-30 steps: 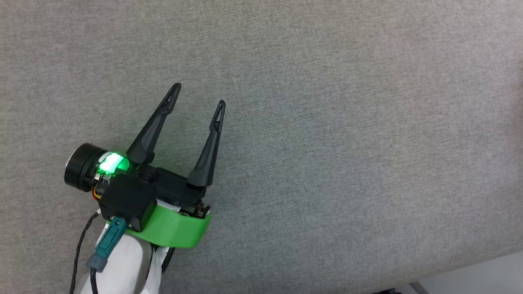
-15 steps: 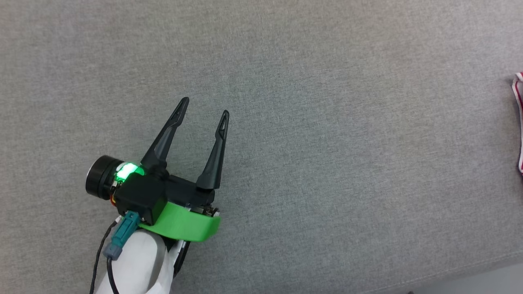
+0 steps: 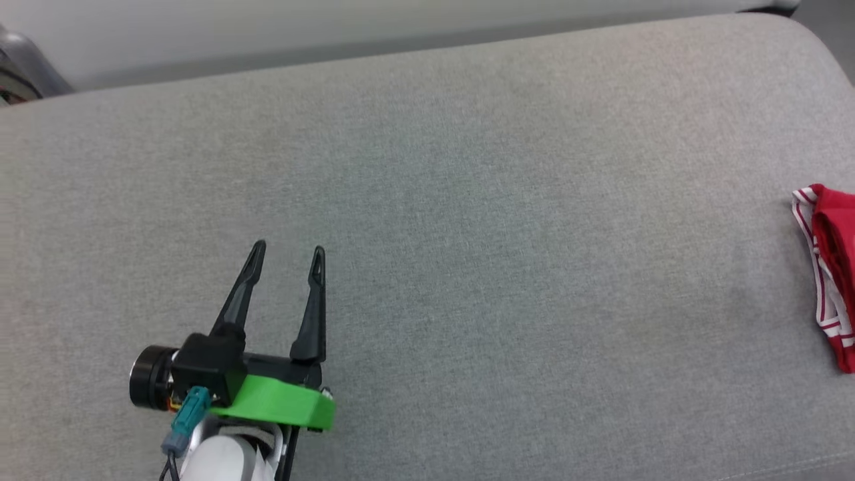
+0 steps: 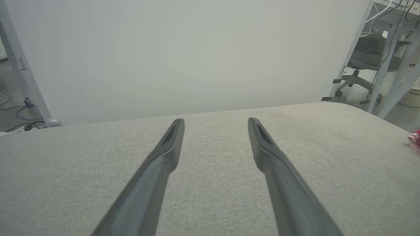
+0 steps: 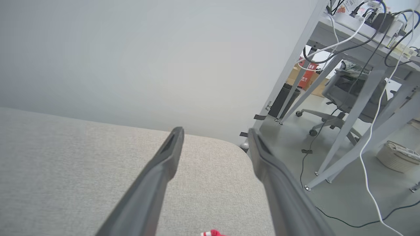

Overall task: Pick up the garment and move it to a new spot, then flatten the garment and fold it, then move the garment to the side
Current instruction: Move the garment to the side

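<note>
The garment (image 3: pixel 830 264), red with white-striped trim, lies bunched at the right edge of the grey cushion (image 3: pixel 467 234), cut off by the head view's border. A corner of it peeks in at the far right of the left wrist view (image 4: pixel 414 140) and at the bottom of the right wrist view (image 5: pixel 211 233). My left gripper (image 3: pixel 287 255) is raised at the lower left, far from the garment, fingers spread and empty. My right gripper (image 5: pixel 215 132) is raised well above the cushion, jaws apart with nothing between them.
The cushion's rounded far edge meets a pale wall (image 3: pixel 334 27). Beyond its right end stand metal desk legs (image 5: pixel 344 131), an office chair (image 5: pixel 331 108), a white basket (image 5: pixel 397 157) and trailing cables on the floor.
The head camera has tilted up and turned, bringing the wall and more of the garment into view. My left gripper stays open.
</note>
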